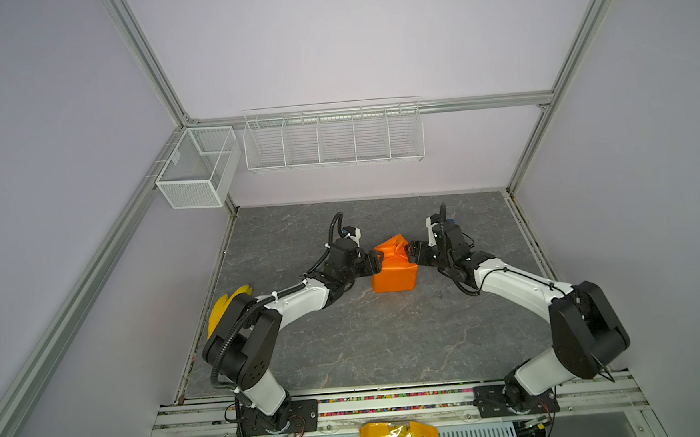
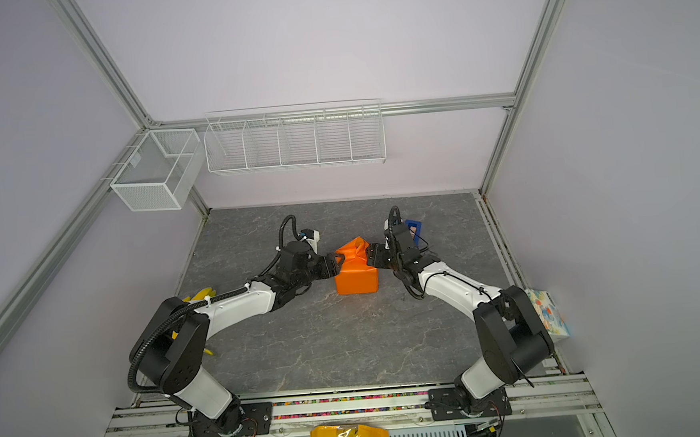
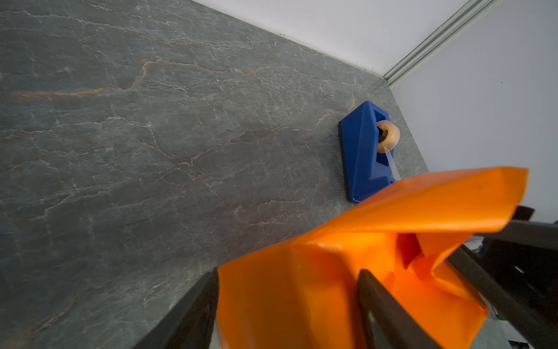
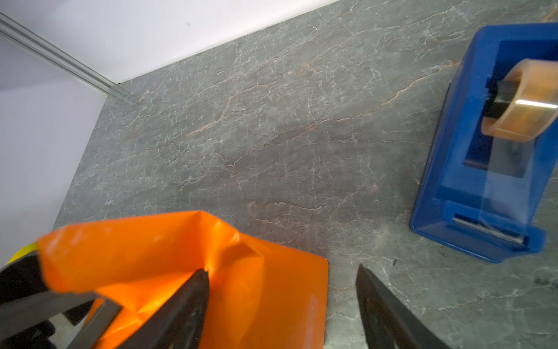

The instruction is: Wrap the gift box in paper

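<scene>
Grey veined stone worktop [image 1: 368,343], pale walls around it. At its middle sits the orange paper [image 1: 393,275], folded into a boxy bundle crumpled at the top; the gift box is hidden under it. The left tool [image 1: 377,263] straddles the bundle's left side, jaws wide; whether they press it I cannot tell. The right tool [image 1: 411,254] is spread wide, one finger [image 4: 187,308] on the paper, the other over bare worktop. A blue tape dispenser [image 2: 413,226] stands behind it.

Orange paper [image 1: 394,273] bundled boxy on table [image 1: 369,351]. My left hand [image 1: 375,263] at its left flank, my right hand [image 1: 411,254] at its right. Yellow bananas [image 1: 224,308] well left of it.
</scene>
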